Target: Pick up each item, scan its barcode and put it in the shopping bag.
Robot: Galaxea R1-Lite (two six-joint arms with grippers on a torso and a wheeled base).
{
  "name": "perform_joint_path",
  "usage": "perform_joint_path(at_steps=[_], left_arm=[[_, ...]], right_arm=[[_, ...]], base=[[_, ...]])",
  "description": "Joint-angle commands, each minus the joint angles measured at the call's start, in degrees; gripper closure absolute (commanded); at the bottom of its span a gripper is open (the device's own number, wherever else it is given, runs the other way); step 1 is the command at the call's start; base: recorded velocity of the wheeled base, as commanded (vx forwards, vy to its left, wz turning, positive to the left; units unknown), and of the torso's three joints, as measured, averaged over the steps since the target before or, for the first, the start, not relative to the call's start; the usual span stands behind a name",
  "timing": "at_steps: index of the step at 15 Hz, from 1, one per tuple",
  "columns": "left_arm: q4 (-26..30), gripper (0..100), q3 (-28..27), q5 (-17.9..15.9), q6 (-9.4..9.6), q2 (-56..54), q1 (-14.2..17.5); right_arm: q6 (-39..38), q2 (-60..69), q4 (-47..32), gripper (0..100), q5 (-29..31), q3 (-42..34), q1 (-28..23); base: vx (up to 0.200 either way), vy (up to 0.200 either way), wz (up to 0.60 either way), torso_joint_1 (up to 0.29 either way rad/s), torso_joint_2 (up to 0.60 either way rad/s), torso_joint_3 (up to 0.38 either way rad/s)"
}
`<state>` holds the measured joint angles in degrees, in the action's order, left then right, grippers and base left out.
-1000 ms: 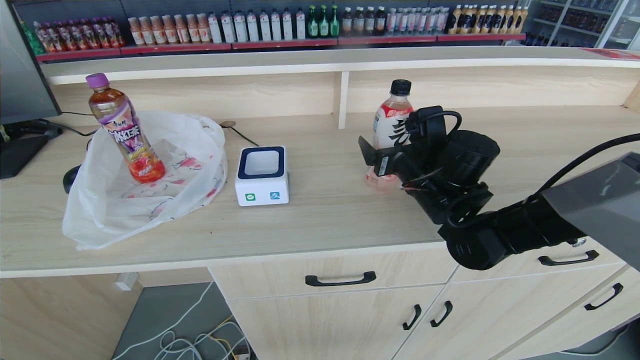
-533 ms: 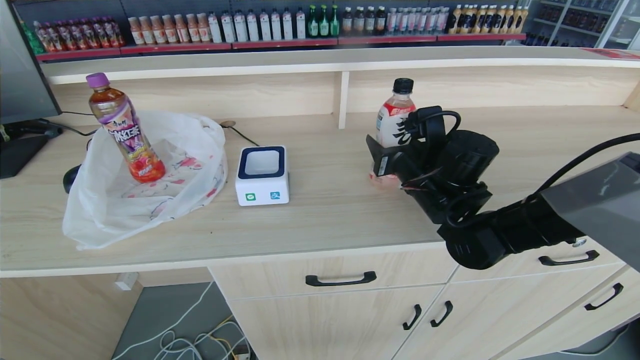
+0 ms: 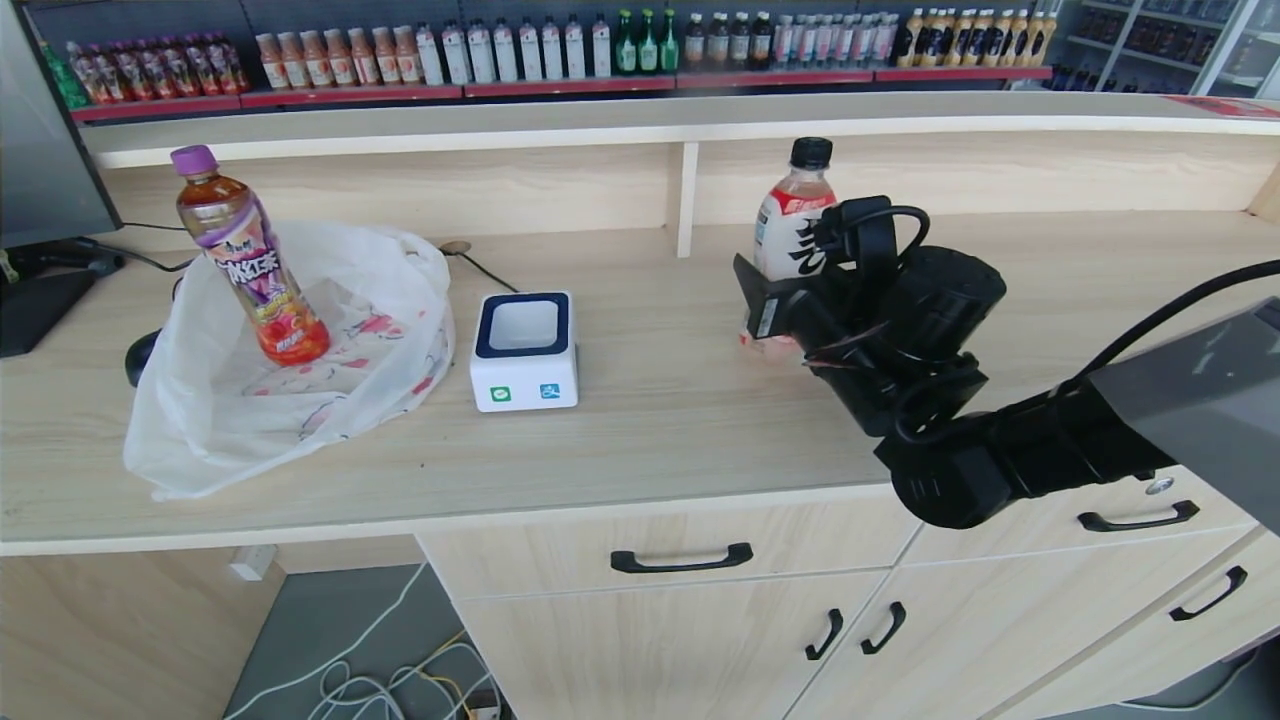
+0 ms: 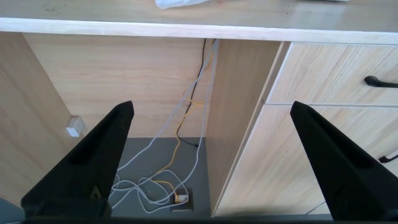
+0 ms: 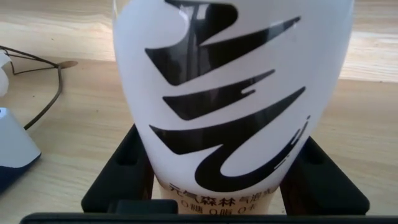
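Below the front edge of the tabletop (image 3: 650, 430), the left hand (image 4: 211, 106) is hanging released, its two fingers spread wide, facing the open bay of the cabinet, where loose cables (image 4: 168, 180) are lying on the floor. Drawer fronts with black handles (image 3: 680, 555) are running along to the right of that bay.

On the tabletop's left part, the white shopping bag (image 3: 200, 420) is lying slumped and open, its lower fold reaching close to the front edge. A tea bottle with a purple cap (image 3: 250, 260) is standing in it, leaning slightly.

At centre, the white scanner box (image 3: 524, 350) is sitting with its blue-rimmed window facing up, just beside the bag and well apart from the right hand (image 3: 780, 295). That hand is clenched on a black-capped bottle (image 3: 790, 235), gripping its white label from both sides and holding it upright; whether the base is touching the wood cannot be told.

Bare wood is lying between scanner and bottle, and beyond the arm to the right. Behind, a raised ledge (image 3: 600, 120) is closing off the back; a dark monitor (image 3: 40, 150) is standing far left, and shelves of drinks (image 3: 600, 50) are lining the rear wall.
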<state>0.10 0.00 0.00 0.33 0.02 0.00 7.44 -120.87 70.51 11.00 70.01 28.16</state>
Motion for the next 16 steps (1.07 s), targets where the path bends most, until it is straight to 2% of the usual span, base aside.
perform_joint_path(at_steps=[1, 6, 13, 16], left_arm=[[-0.01, 0, 0.0, 0.0, 0.02, 0.06, 0.0], [-0.01, 0, 0.0, 0.0, 0.02, -0.02, 0.0], [-0.01, 0, 0.0, 0.0, 0.02, -0.02, 0.0], [-0.01, 0, 0.0, 0.0, 0.02, -0.02, 0.0]], right_arm=[[0.03, 0.99, 0.07, 100, -0.01, 0.04, 0.05], [0.03, 7.49, 0.15, 100, -0.01, -1.63, 0.49], [-1.28, 19.09, 2.88, 100, -0.36, -14.11, 3.66], [-2.78, 25.33, 2.97, 100, -1.68, -22.99, 3.83]], base=[[0.0, 0.0, 0.0, 0.0, 0.0, 0.0], [0.0, 0.0, 0.0, 0.0, 0.0, 0.0], [0.0, 0.0, 0.0, 0.0, 0.0, 0.0], [0.0, 0.0, 0.0, 0.0, 0.0, 0.0]])
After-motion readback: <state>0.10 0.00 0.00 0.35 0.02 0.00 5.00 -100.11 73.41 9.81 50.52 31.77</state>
